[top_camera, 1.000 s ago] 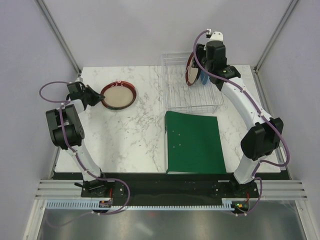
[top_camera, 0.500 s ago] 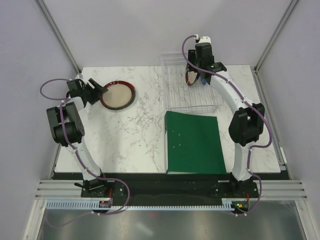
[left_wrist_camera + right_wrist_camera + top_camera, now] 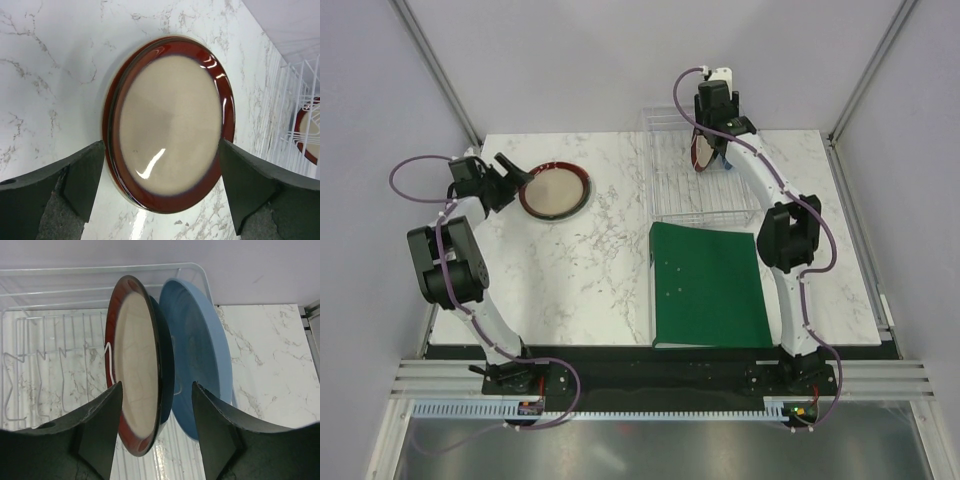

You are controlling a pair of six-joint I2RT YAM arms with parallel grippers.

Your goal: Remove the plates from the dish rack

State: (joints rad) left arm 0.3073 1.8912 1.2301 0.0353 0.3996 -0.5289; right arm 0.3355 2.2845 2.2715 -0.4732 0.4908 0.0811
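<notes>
The left gripper (image 3: pixel 513 172) now stands wide open, no longer clamping the rim of the round dark-red-rimmed, cream-centred plate (image 3: pixel 556 191). The right arm's elbow is folded further left, and the right gripper (image 3: pixel 156 390) now straddles the upright red-rimmed plate (image 3: pixel 132 365) in the clear rack (image 3: pixel 705 185).

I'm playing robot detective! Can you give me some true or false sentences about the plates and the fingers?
1. A plate lies flat on the table. True.
2. The blue plate sits on the folder. False: it stands upright in the rack.
3. Two plates stand in the rack. True: the blue plate and a red plate.
4. The left fingers are squeezing the plate on the table. False: they are wide open, one on each side of it.
5. The right fingers reach around the red plate's edge. True.
</notes>
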